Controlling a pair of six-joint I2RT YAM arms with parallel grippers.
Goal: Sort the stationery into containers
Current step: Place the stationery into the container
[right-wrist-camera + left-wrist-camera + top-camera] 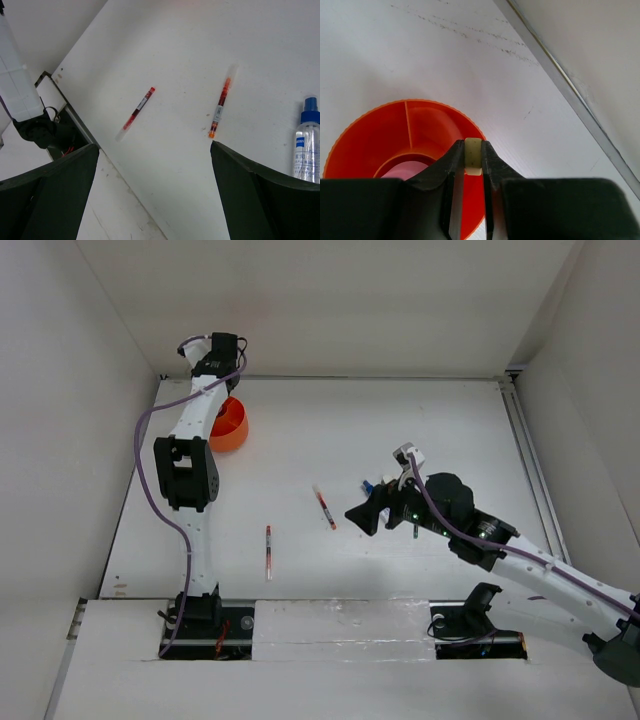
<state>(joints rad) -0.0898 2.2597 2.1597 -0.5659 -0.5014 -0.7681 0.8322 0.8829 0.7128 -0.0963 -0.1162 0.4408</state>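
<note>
My left gripper is shut on a small tan eraser and holds it over the right rim of the orange cup, which has inner dividers and something pink in its middle. The cup stands at the table's far left, partly hidden by the left arm. My right gripper is wide open and empty above the table's middle. Two red-white pens lie on the table: one nearer the front, one just left of the right gripper. A clear blue-capped bottle lies by the right gripper.
White walls enclose the table on three sides; a metal rail runs along the right edge. The arm bases sit on a strip at the near edge.
</note>
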